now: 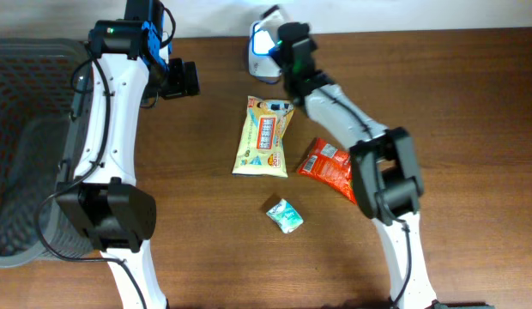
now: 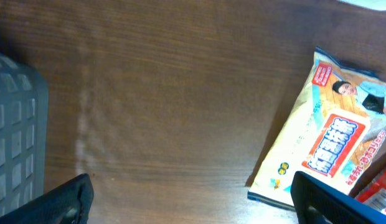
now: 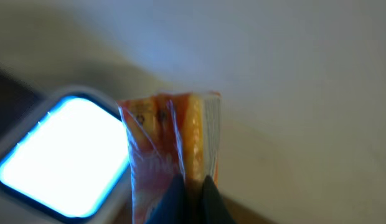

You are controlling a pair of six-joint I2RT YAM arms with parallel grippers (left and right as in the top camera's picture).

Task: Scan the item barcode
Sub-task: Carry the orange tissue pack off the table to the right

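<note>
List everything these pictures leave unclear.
Right wrist: the held packet is blurred and edge-on, so no barcode is readable; the scanner is cut off by the left edge.
Overhead: the held packet at the right gripper's tip is blurred; the print on the green packet is too small to read.
Left wrist: the yellow packet is cut off by the right edge.

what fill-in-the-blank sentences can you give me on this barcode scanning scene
The right arm has its jaws ____ on the orange packet beside the lit scanner.
The left arm has its jaws ____, holding nothing.
In the overhead view, the small packet below the yellow packet is ____.
The grey basket stands on the ____ arm's side.
Missing words: shut, open, green, left.
</note>
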